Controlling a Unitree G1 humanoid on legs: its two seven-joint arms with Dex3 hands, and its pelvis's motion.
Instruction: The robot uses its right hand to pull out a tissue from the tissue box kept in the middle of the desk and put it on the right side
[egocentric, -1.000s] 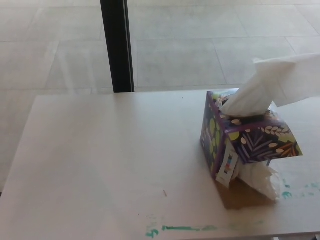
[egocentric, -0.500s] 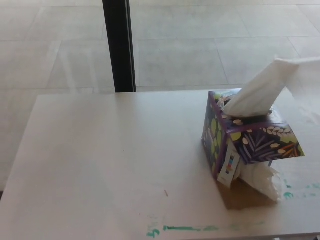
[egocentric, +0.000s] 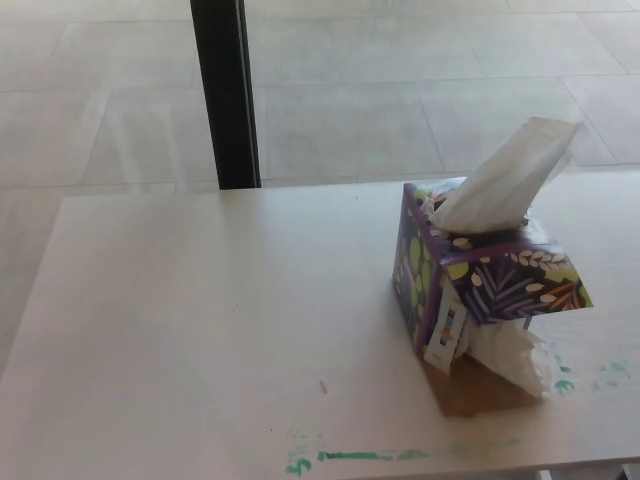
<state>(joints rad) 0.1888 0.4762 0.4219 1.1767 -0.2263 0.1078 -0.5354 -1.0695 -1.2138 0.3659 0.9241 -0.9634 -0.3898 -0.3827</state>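
Note:
A purple tissue box (egocentric: 480, 285) with leaf patterns stands on the pale desk (egocentric: 200, 330), right of centre and torn open on its near side. A white tissue (egocentric: 505, 177) sticks up from its top opening, leaning to the right. More crumpled white tissue (egocentric: 515, 358) shows under the box's raised flap. Neither of my hands shows in the head view.
A black vertical post (egocentric: 225, 90) rises behind the desk's far edge, with a tiled floor (egocentric: 400, 90) beyond. Green paint marks (egocentric: 350, 457) run along the desk's near edge, and more green specks (egocentric: 590, 378) lie at the right.
The large tissue sheet stretched toward the upper right has gone out of view; a shorter tissue now stands in the box. The whole picture shifted slightly left and up.

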